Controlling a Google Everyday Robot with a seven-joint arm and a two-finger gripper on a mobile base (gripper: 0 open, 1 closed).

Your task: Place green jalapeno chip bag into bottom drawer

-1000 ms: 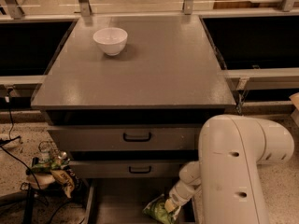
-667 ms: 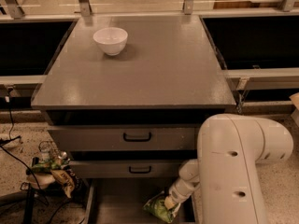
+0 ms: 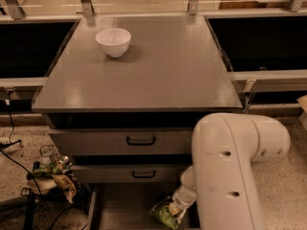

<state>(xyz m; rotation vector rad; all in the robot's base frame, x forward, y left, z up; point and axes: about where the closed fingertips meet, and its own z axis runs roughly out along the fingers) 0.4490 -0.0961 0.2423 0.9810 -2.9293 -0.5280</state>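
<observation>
One green chip bag (image 3: 164,215) sits tilted at the right side of the single open bottom drawer (image 3: 124,207), over its grey floor. The gripper (image 3: 176,209) reaches down from the one white arm (image 3: 225,176) and touches the top of the bag. I cannot tell whether it is gripping the bag. Above are two closed drawer fronts (image 3: 120,141), each with one black handle. One white bowl (image 3: 113,41) stands on the tabletop (image 3: 158,71), near its far left corner.

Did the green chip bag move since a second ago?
No. The crinkly green foil chip bag stays in the same spot below the lower black drawer handle, over the grey bottom drawer, with the robot's hand at its top.
</observation>
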